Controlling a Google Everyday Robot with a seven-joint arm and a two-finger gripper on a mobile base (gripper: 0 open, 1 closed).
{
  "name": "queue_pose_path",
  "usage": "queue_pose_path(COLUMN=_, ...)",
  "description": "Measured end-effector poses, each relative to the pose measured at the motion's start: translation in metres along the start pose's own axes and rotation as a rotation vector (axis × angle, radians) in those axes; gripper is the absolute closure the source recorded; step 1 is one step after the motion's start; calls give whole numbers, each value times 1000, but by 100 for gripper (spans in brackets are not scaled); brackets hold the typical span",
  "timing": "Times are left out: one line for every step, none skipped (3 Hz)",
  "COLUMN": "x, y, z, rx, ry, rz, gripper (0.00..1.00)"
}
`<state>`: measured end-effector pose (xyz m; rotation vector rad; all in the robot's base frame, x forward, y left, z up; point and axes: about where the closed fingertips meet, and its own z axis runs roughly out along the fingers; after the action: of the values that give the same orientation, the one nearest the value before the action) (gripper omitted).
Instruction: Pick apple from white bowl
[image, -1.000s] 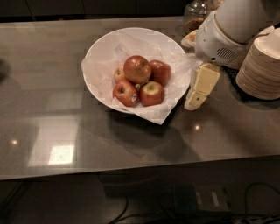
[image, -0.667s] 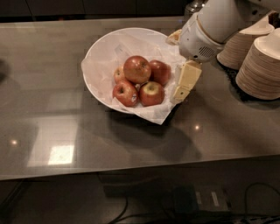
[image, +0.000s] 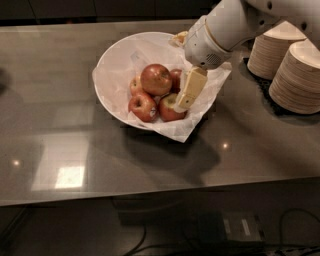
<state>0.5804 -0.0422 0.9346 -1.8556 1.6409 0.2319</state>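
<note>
The white bowl (image: 116, 65), lined with crinkled white paper, stands at the middle of the grey table. Several apples lie in it. The apple (image: 156, 79), the largest and evenly red-brown, sits on top of the pile. A smaller red apple (image: 143, 107) lies at the front left, and one with a yellow-green patch (image: 169, 108) at the front right. My gripper (image: 182, 104) hangs from the white arm over the right side of the bowl, its tip just above the yellow-green patched apple and to the right of the large apple. It holds nothing that I can see.
Two stacks of tan paper bowls (image: 296, 76) stand on a dark mat at the right edge. The small yellowish shape near the bowl's far rim is part of my gripper. The table's front edge (image: 150, 197) runs across the lower part of the view.
The gripper has moved left, from beside the bowl's right rim to over the apples inside the bowl. The apples and bowl have not moved.
</note>
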Motion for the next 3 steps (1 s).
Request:
queue_pose_path(x=-11, y=-10, z=13, rx=6, ry=-52, rz=-31, gripper=0)
queue_pose_path(x=-20, y=-15, z=22, rx=-6, ry=-98, rz=-48, gripper=0)
queue_pose_path(x=-25, y=-17, z=28, rx=-18, ry=-124, rz=-55, gripper=0)
